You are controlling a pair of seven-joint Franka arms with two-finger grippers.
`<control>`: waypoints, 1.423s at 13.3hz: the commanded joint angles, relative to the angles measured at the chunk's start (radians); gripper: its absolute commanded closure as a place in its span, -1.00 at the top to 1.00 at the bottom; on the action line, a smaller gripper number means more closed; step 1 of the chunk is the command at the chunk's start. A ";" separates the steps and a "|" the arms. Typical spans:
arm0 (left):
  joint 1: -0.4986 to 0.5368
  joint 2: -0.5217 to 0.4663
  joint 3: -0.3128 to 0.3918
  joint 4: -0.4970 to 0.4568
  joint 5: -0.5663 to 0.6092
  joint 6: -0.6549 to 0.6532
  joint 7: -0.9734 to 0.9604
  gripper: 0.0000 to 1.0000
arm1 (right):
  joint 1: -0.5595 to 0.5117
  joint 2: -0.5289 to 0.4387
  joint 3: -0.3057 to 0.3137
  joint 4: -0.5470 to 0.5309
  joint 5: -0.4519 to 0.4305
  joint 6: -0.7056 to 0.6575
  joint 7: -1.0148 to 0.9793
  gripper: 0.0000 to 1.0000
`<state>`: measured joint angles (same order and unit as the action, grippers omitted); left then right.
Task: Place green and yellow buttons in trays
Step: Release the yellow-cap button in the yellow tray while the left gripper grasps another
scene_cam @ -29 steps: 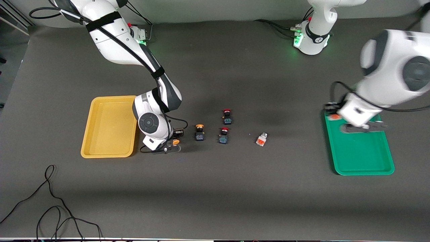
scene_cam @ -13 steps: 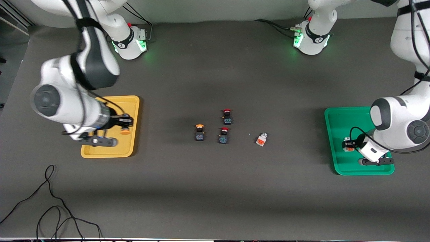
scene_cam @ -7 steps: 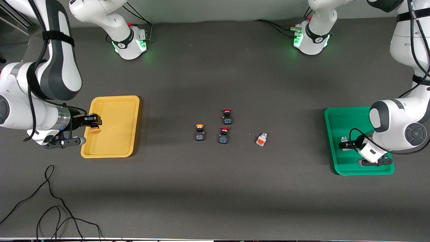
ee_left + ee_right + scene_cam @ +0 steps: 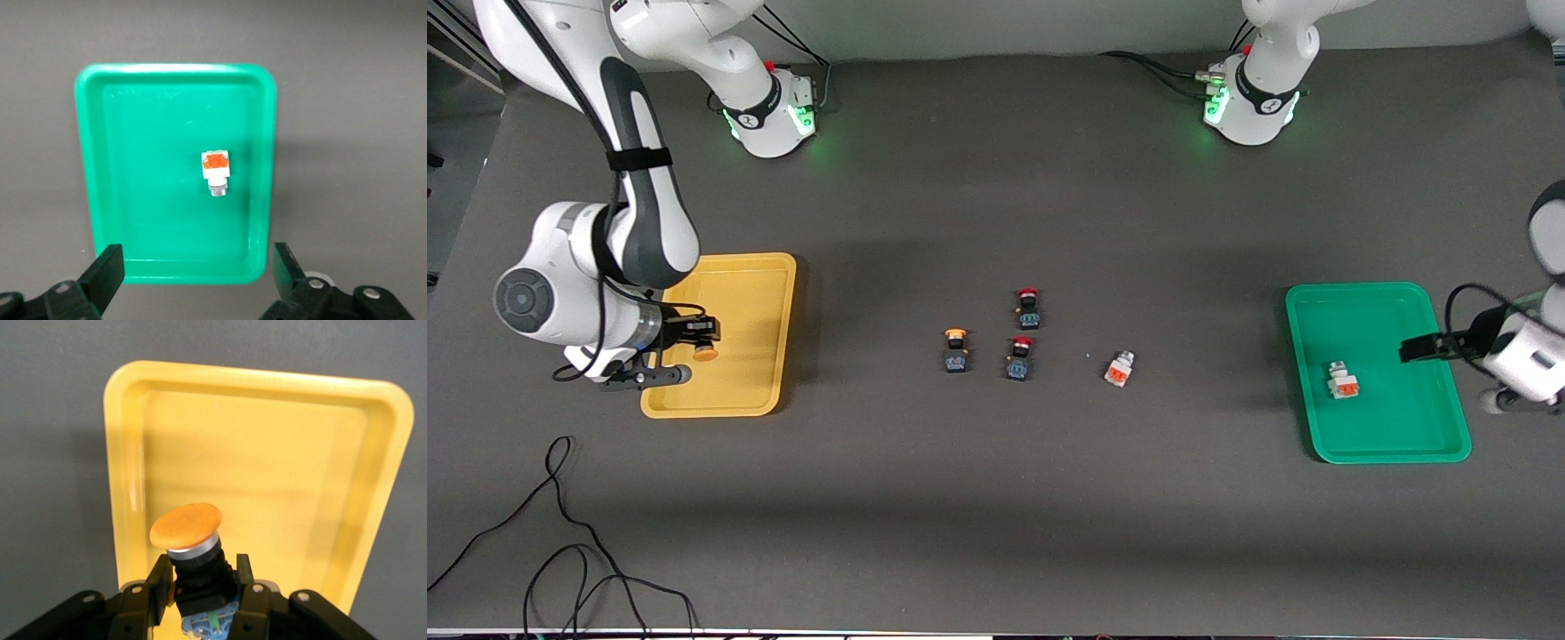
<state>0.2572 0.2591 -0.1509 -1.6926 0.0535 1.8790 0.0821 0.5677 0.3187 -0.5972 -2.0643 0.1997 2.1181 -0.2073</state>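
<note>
Front view: your right gripper (image 4: 698, 339) clamps a yellow button (image 4: 706, 353) over the yellow tray (image 4: 734, 404); your left gripper (image 4: 1412, 348), spread empty, hangs over the green tray (image 4: 1387, 449).

Dark grey table (image 4: 996, 533); loose black cable (image 4: 560, 551) at near corner; pale wall (image 4: 1005, 27) above.

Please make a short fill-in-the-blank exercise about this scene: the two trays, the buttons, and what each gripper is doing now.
1. The right gripper holds a black button with an orange cap over the ____ tray.
2. The white-grey button lies in the ____ tray.
3. The left gripper is ____ and holds nothing.
4. Between the trays, ____ red-capped buttons stand on the table.

Missing words: yellow; green; open; two
</note>
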 commanded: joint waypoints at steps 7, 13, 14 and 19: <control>-0.367 0.025 -0.007 -0.004 0.012 0.058 -0.137 0.99 | 0.023 0.149 0.004 -0.039 0.156 0.121 -0.021 -1.00; -0.634 0.080 -0.007 -0.004 -0.006 0.061 -0.147 0.99 | 0.024 0.207 0.031 -0.037 0.188 0.157 -0.021 -1.00; -0.651 0.097 -0.007 -0.007 -0.004 0.093 -0.162 0.99 | 0.023 0.215 0.042 -0.036 0.188 0.157 -0.021 -0.38; -0.642 0.271 -0.004 -0.013 0.009 0.304 -0.163 0.99 | 0.023 0.162 0.037 -0.019 0.193 0.091 -0.017 1.00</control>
<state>-0.3870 0.4790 -0.1615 -1.7139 0.0533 2.1286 -0.0774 0.5819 0.5211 -0.5468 -2.0941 0.3656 2.2559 -0.2082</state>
